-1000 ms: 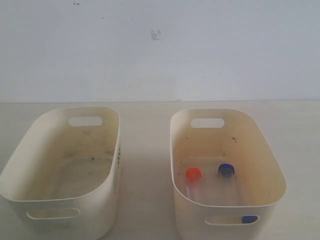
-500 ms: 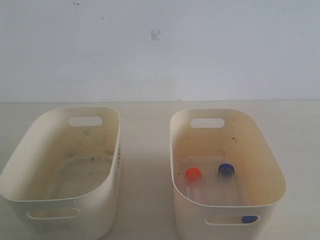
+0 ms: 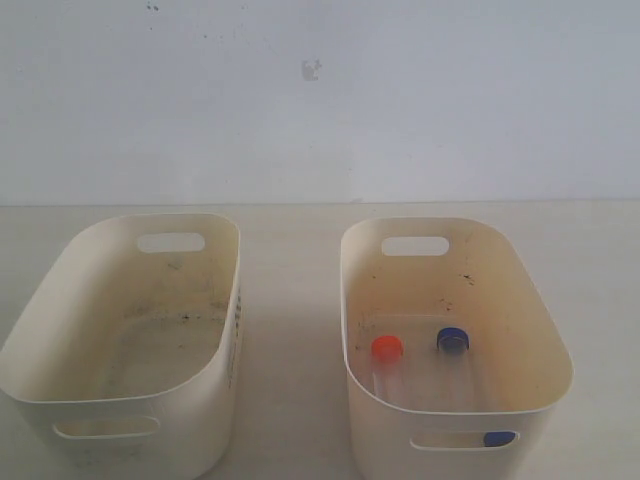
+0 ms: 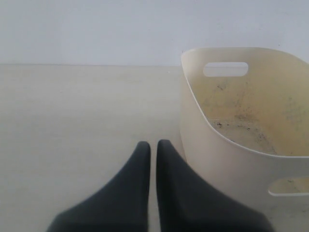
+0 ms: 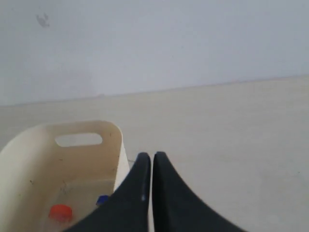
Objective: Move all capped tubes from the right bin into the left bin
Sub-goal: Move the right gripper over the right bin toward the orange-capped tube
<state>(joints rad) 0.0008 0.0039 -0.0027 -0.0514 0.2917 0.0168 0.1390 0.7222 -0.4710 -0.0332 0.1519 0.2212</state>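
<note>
The right bin (image 3: 520, 300) holds clear capped tubes: one with a red-orange cap (image 3: 387, 349), one with a blue cap (image 3: 453, 339), and a third blue cap (image 3: 497, 438) showing through the near slot handle. The left bin (image 3: 60, 300) has a speckled floor and no tube in sight. Neither arm appears in the exterior view. My left gripper (image 4: 153, 143) is shut and empty, beside the left bin's (image 4: 203, 135) outer wall. My right gripper (image 5: 151, 155) is shut and empty, beside the right bin (image 5: 113, 145), where the red-orange cap (image 5: 60, 212) and a blue cap (image 5: 102, 199) show.
Both bins stand side by side on a pale wooden table (image 3: 290, 300) with a strip of bare table between them. A white wall (image 3: 320, 100) rises behind the table's far edge.
</note>
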